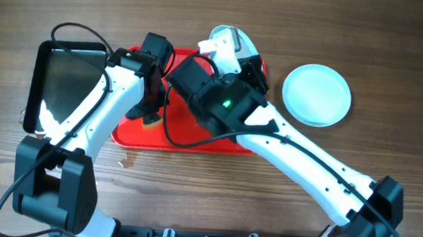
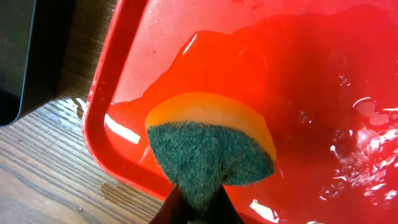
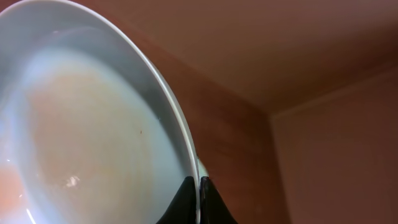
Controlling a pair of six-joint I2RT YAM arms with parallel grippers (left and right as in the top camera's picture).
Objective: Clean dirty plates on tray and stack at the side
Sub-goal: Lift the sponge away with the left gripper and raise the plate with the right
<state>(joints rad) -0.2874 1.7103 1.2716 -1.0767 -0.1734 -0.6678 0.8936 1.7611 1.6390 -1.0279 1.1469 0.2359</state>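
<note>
Plate point(image 3: 93, 124) rim pinched in R pincer point(image 3: 198, 188); L pincer point(image 2: 198, 208) grips sponge point(image 2: 208, 149) nr tray point(image 2: 93, 121) corner rim.

White arm links point(image 1: 90, 116), black joints point(image 1: 70, 187), black cables point(image 1: 71, 26); green LED point(image 1: 226, 103) on right wrist.

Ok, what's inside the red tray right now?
Pooled water with bubbles; the left gripper holds a sponge over it. Overhead, the arms cover much of the tray, hiding anything there.

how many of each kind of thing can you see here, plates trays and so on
plates: 2, one on the table, one held tilted
trays: 2, red tray and black tray
sponge: 1
total: 5
</note>
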